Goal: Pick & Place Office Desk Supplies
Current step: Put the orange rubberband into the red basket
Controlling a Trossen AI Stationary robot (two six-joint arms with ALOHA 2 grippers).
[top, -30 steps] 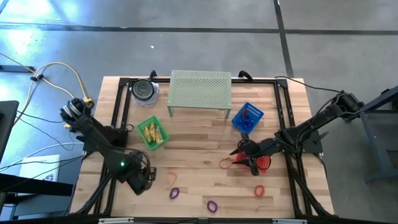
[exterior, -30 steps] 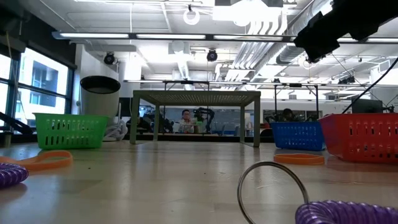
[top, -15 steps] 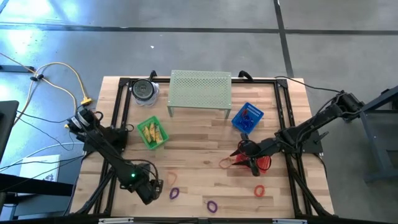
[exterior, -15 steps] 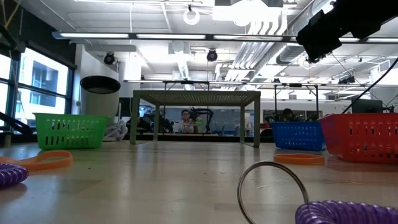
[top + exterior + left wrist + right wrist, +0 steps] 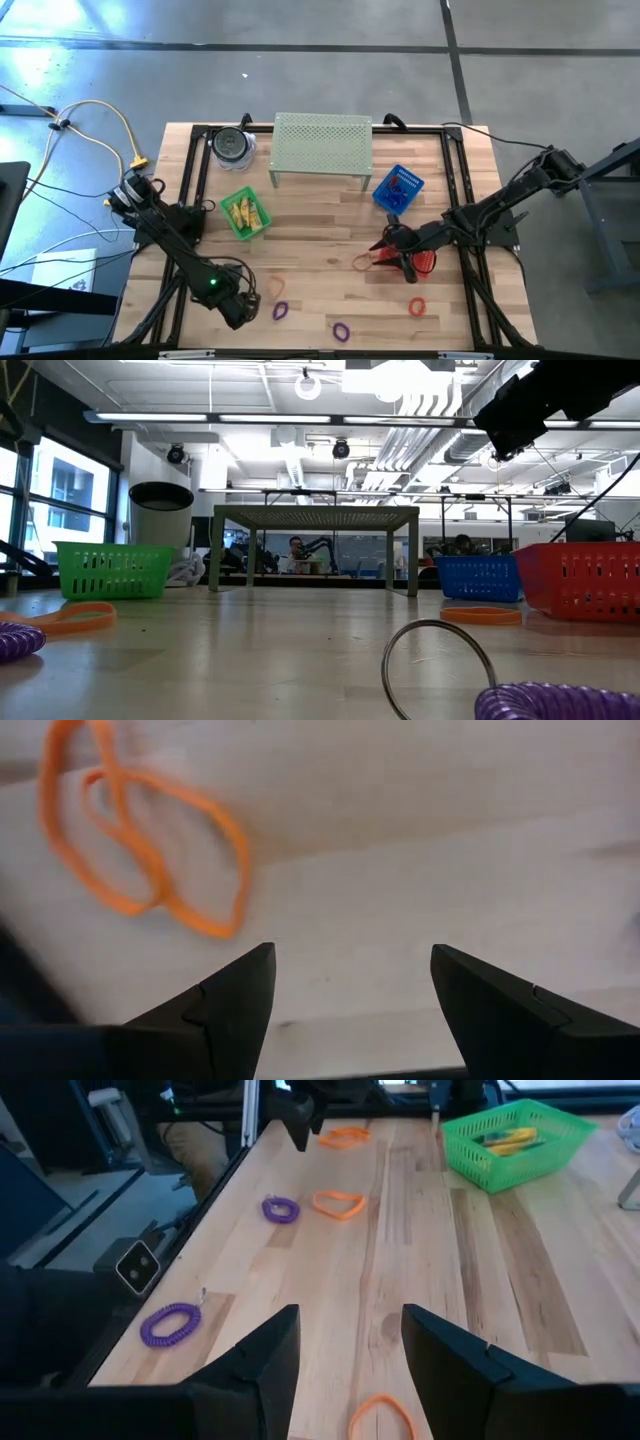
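Note:
Band loops lie flat on the wooden table: an orange-tan band [image 5: 275,287], a purple loop [image 5: 281,311], a purple coil [image 5: 342,329], a red-orange loop [image 5: 417,306] and an orange band [image 5: 362,263]. Yellow oblong pieces [image 5: 245,213] lie in the green basket [image 5: 232,226]. My left gripper [image 5: 243,308] is open near the table's near edge, just left of the orange-tan band [image 5: 140,850]. My right gripper [image 5: 381,250] is open beside the red basket [image 5: 424,263], above the orange band [image 5: 380,1417].
A blue basket [image 5: 398,190] holding bands, the pale green perforated stand [image 5: 322,148] and the dark-lidded jar [image 5: 232,145] stand toward the far edge. A black frame [image 5: 190,190] borders the table. Bare wood lies in the middle [image 5: 320,235].
My left gripper has moved toward the table's right and near edge, and then held still. The right arm and the loops have stayed where they were.

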